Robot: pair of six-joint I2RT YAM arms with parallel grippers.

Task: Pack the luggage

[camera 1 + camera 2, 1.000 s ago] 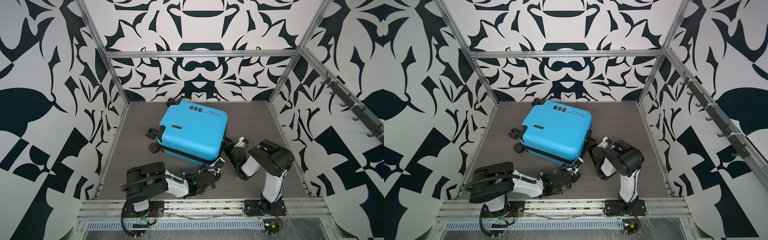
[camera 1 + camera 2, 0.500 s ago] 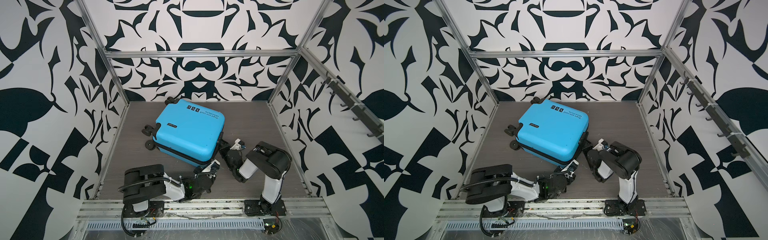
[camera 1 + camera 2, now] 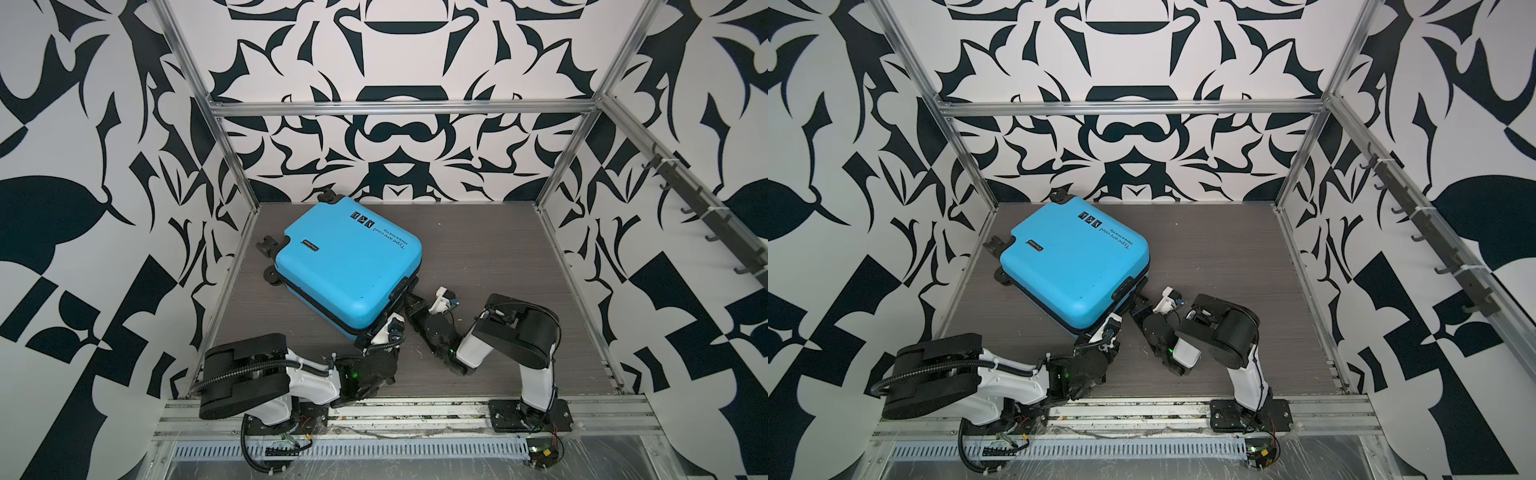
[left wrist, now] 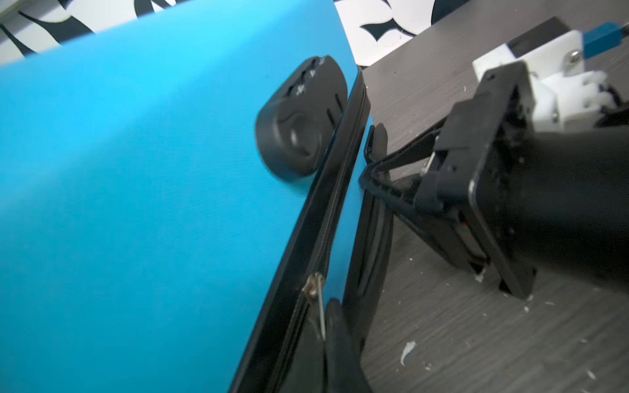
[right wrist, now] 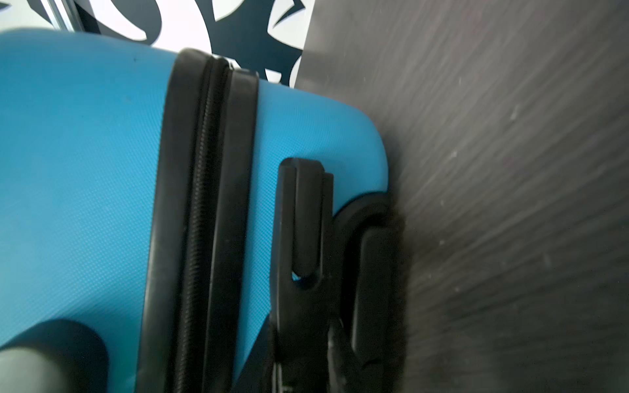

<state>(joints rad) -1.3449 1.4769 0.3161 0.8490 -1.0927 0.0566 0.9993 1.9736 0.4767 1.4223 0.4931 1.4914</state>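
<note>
The luggage, a bright blue hard-shell suitcase, lies flat and closed on the grey floor, wheels toward the left wall. My left gripper is shut on the metal zipper pull on the black zipper band, at the case's near corner. A black combination lock sits beside the band. My right gripper is shut on the black handle on the case's right end. The case's inside is hidden.
Patterned walls and aluminium frame posts enclose the floor on three sides. A rail of hooks runs along the right wall. Bare floor lies right of the case. White crumbs dot the floor near the grippers.
The luggage has slid to the left and turned a little, with both grippers staying on it and both arms following leftward.
</note>
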